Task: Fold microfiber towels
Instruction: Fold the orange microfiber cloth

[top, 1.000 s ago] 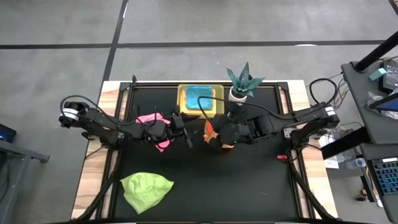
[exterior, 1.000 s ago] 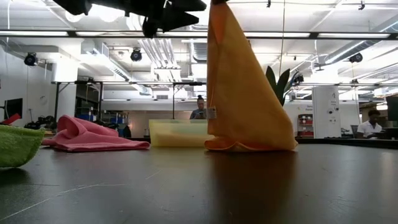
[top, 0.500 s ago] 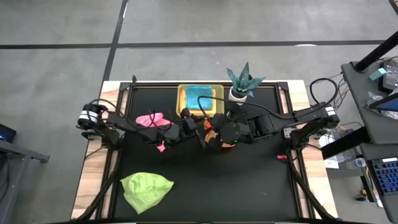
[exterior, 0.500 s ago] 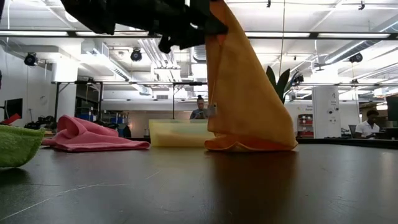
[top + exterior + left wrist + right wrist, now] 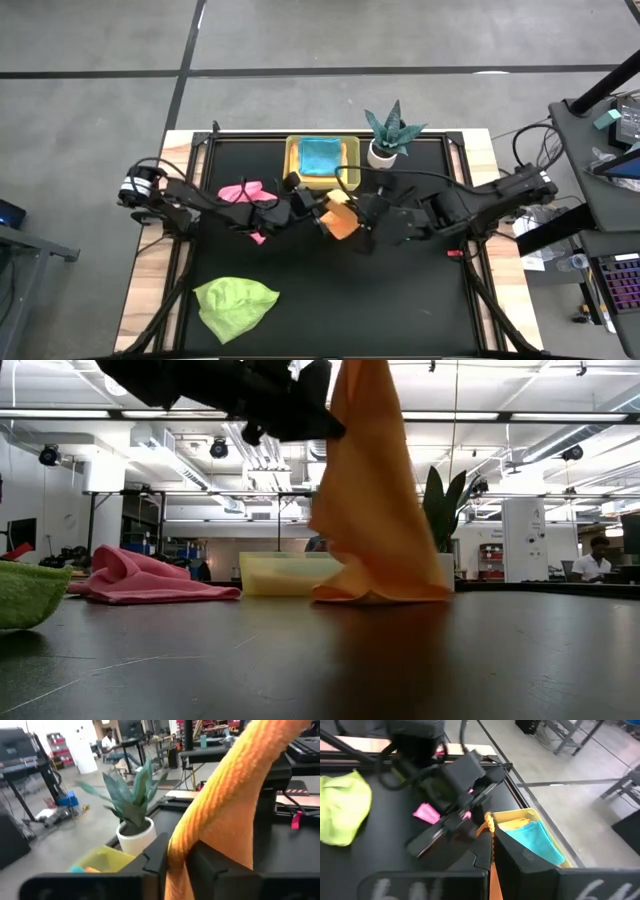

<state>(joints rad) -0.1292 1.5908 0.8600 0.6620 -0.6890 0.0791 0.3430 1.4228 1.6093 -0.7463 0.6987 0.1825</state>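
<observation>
An orange-yellow towel [image 5: 341,221] hangs between my two grippers over the middle of the table, and its lower end [image 5: 380,595] lies on the black mat. My left gripper [image 5: 177,856] is shut on the towel from the left, and my right gripper [image 5: 491,854] is shut on it from the right. A pink towel [image 5: 245,192] lies crumpled at the left. A lime green towel [image 5: 235,303] lies near the front left. A turquoise towel [image 5: 320,155] rests in the yellow tray [image 5: 293,168]. My left gripper pinches a rolled side edge of the orange towel [image 5: 176,842] between its two fingers, coming in level from the table's left. The cloth runs slanting up past the fingers. My right gripper pinches an upper edge of the towel [image 5: 490,826] from the table's right, slanting down; the towel hangs below it.
A teal spiky plant in a white pot [image 5: 388,132] stands at the back beside the tray. Bare black mat [image 5: 380,300] lies toward the near edge and the right. People sit at desks in the room beyond the table.
My left gripper has gone toward the table's right and a little down, up to the hanging orange towel, and has shut on its side edge. My right gripper has drawn toward the right edge with the towel's top. The towel's lower end stays on the mat.
</observation>
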